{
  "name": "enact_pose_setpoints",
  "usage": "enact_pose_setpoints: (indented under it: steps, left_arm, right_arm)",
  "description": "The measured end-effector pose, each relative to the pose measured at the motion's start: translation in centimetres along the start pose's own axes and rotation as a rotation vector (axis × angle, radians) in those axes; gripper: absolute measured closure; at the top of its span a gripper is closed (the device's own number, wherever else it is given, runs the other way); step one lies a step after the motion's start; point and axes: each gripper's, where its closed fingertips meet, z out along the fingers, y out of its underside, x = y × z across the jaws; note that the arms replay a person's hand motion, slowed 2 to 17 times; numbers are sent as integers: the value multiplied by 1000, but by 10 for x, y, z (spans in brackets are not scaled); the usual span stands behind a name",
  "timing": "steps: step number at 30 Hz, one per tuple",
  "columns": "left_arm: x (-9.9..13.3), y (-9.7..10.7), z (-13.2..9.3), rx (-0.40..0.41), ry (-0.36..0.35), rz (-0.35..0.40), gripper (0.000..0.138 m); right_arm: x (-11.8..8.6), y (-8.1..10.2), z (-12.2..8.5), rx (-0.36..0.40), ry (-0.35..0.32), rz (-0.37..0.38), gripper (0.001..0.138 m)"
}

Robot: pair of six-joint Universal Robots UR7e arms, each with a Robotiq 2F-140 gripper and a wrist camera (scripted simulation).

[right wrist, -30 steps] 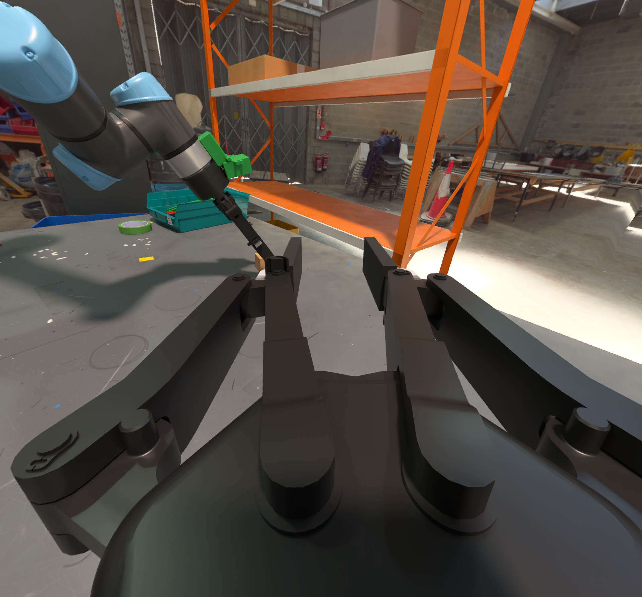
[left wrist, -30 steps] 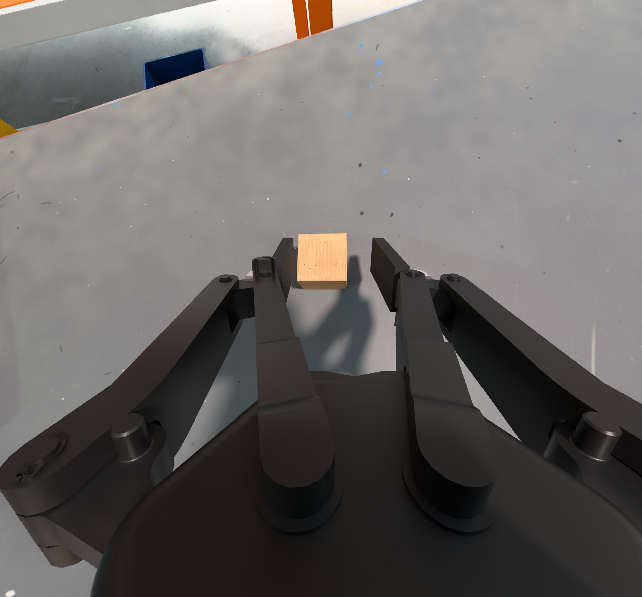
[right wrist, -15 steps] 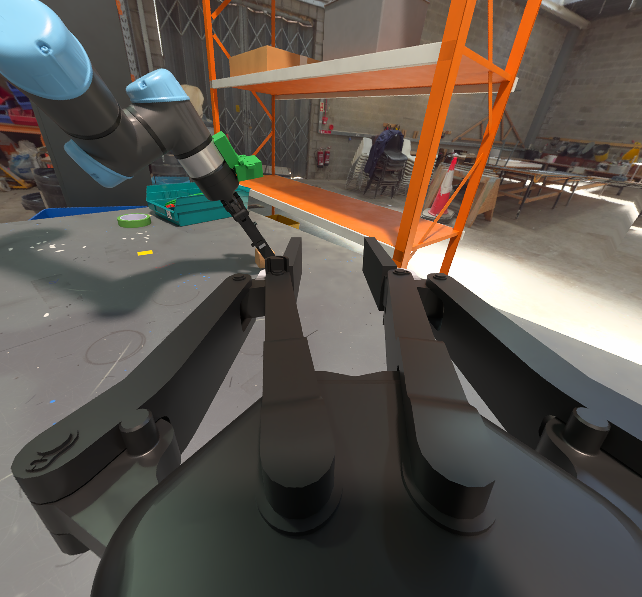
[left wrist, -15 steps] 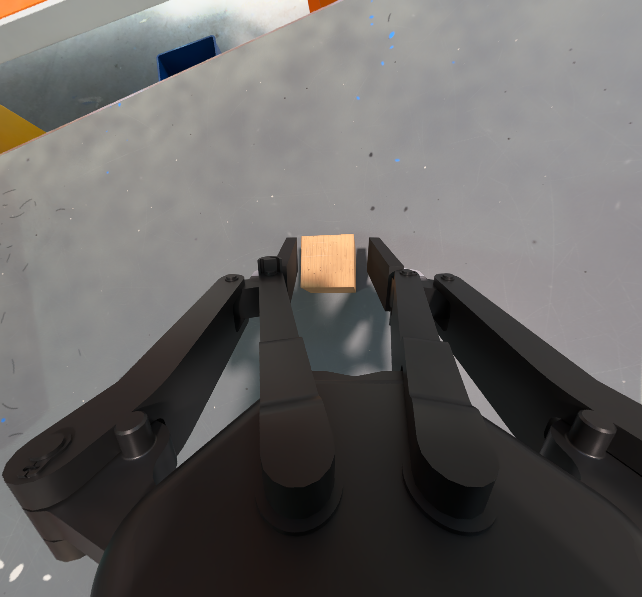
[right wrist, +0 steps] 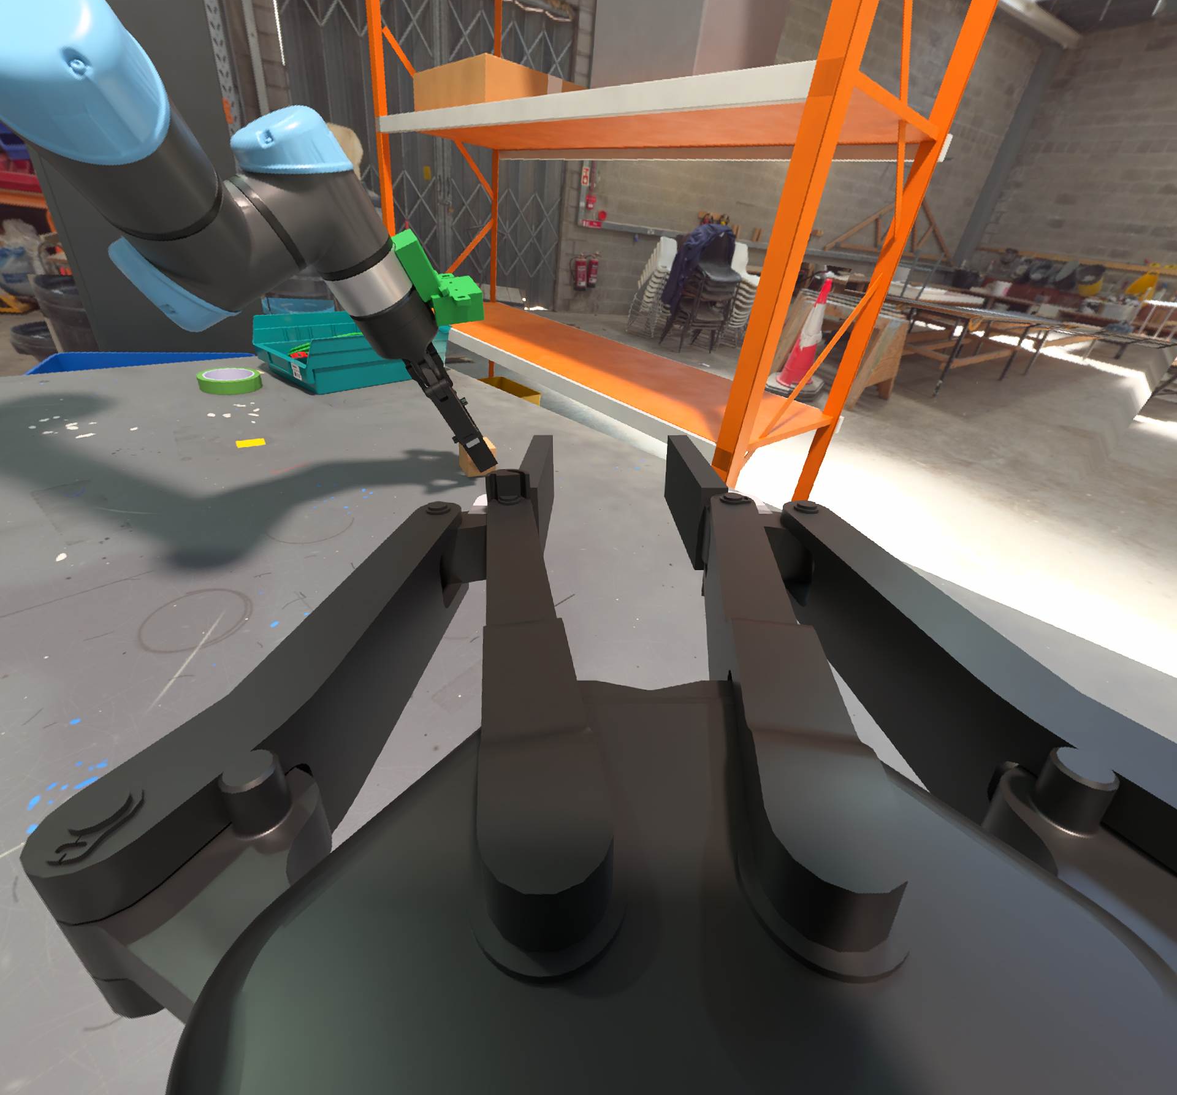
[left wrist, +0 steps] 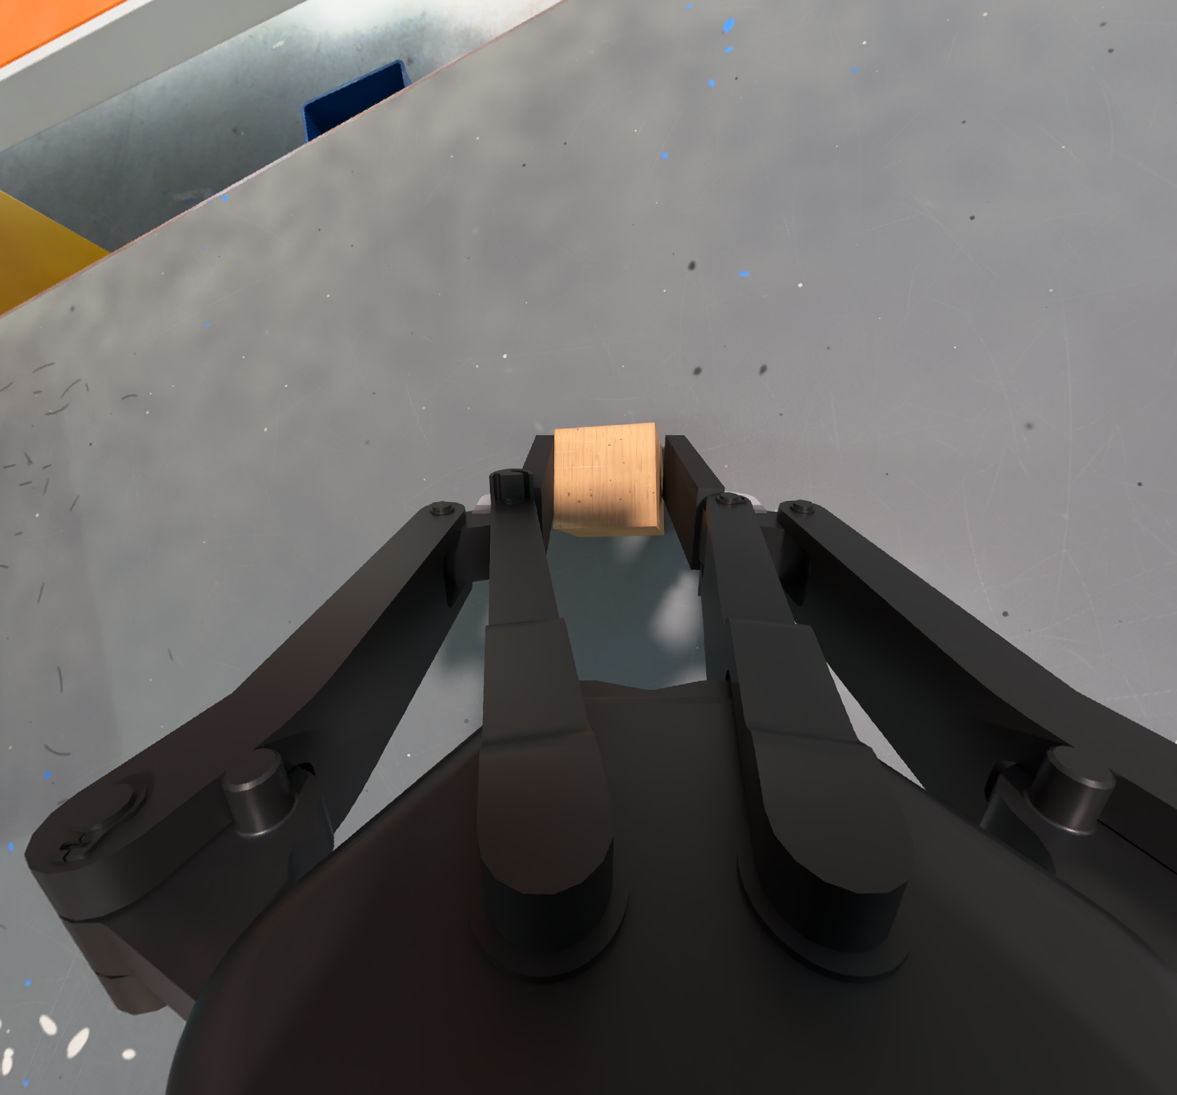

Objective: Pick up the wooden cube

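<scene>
Left gripper (left wrist: 606, 478) clamping wooden cube (left wrist: 605, 477), both pads (left wrist: 686, 473) touching its sides. Cube appearing tilted just above grey table (left wrist: 891, 300), near far edge; lift seemingly beginning, clearance remaining. Right gripper (right wrist: 608, 478) idling well apart, jaws spread, holding nothing.

Wooden cube (left wrist: 605, 478) between left pincer's (left wrist: 606, 473) fingers.
</scene>
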Motion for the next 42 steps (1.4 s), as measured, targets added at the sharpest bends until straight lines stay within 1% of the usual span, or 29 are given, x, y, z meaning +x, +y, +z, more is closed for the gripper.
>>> enact_pose_setpoints:
  steps: [7,10,15,20,25,31,37,42]
  left_arm:
    - [-3,1,-1,20,12,-5,93]
    - [-4,0,-4,44,18,-10,93]
    - [-5,-6,-15,108,35,-18,93]
    - [-2,-14,-33,204,69,-18,93]
    - [6,-24,-59,332,124,-9,93]
    - [22,-30,-98,495,216,17,93]
    - [47,-30,-143,659,325,75,94]
    - [71,-23,-180,783,404,138,94]
  right_arm:
    - [-3,0,0,1,-7,-11,92]
    - [-4,0,0,1,-13,-13,92]
    - [-7,0,1,1,-30,-9,93]
    - [-11,0,3,5,-56,4,93]
    - [-17,0,5,13,-96,27,93]
    - [-27,-1,9,22,-164,67,93]
    - [-41,-1,15,25,-256,116,90]
    - [-55,0,19,21,-350,165,88]
